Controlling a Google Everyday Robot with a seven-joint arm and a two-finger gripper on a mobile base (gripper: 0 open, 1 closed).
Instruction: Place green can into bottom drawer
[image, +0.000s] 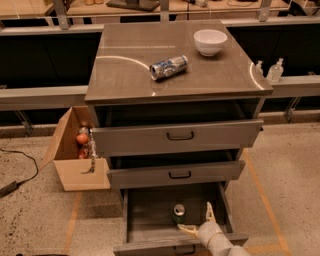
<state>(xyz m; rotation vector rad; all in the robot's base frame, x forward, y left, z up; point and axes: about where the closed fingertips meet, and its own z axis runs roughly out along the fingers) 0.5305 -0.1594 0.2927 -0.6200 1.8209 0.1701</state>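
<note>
Two fingers of your gripper (199, 221) are spread wide at the frame's bottom centre, gripping nothing. Just left of them the green can (178, 212) stands upright in the pulled-out bottom drawer (147, 220), seemingly delivered. Higher up, a silver-and-blue can (169, 67) and a white bowl (210, 41) sit on the cabinet top (125, 75).

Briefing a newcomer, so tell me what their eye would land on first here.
The green can stands upright in the pulled-out bottom drawer, with the gripper open just beside it. Up on the cabinet top, a silver-and-blue can lies on its side near a white bowl.
</note>
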